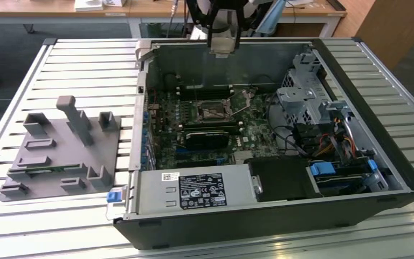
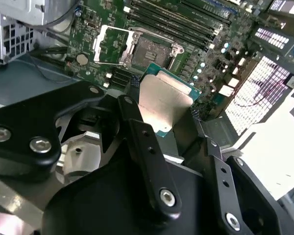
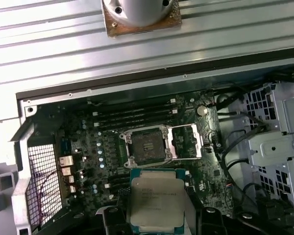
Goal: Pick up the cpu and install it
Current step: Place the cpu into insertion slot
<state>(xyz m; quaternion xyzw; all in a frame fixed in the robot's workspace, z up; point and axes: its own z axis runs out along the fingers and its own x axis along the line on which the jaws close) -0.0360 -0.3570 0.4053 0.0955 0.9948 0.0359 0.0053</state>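
The cpu (image 2: 164, 98) (image 3: 157, 200), a flat square chip with a shiny silver top and a thin green rim, is held between my black fingers (image 2: 137, 132) in both wrist views. My gripper (image 2: 161, 115) (image 3: 157, 223) is shut on it. In the exterior view the gripper (image 1: 221, 48) hangs above the far wall of the open computer case (image 1: 379, 162). Below it on the motherboard lies the square socket (image 1: 212, 112) (image 3: 147, 146) (image 2: 149, 49). The socket's metal load plate (image 3: 183, 142) (image 2: 112, 43) is swung open beside it, and the cpu is well above the socket, apart from it.
A grey fixture plate (image 1: 56, 156) with upright posts lies on the slatted table at the exterior view's left. Inside the case are a power supply (image 1: 192, 191), a metal drive cage (image 1: 308, 102) with cables, memory slots (image 3: 132, 115) and a black block (image 1: 207, 139) near the socket.
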